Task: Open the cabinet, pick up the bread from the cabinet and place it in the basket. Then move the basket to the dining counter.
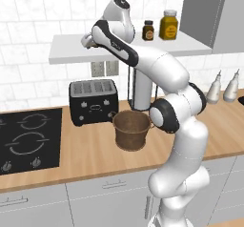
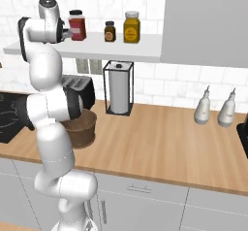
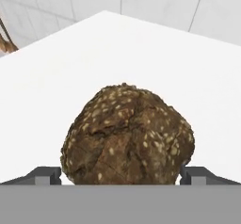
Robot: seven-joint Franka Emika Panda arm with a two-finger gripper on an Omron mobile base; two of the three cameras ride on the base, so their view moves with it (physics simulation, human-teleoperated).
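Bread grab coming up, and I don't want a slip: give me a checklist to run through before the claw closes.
1. Cabinet open, white shelf reachable: ok.
2. Claw open: ok, one fingertip stands on each side of the bread.
3. Bread centred between the fingertips: ok, in the hand view.
4. Bread resting flat on the shelf, nothing against it: ok.
5. Fingertips far enough along the loaf for a firm grip: cannot tell.
6. Basket upright and unblocked on the worktop below: ok, beside the toaster.
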